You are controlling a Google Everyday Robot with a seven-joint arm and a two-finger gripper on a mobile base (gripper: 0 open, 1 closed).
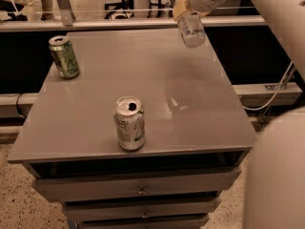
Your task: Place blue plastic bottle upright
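The blue plastic bottle (192,30) is held tilted in the upper right of the frame, clamped by the gripper (184,7), above the table's (200,123) far edge.

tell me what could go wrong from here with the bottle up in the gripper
1. The gripper holds the blue plastic bottle tilted and off the surface. If it were released at this angle, it would probably topple rather than stand.
2. The bottle hangs over the far right part of the table, close to the edges, so if it tips over it could roll off.
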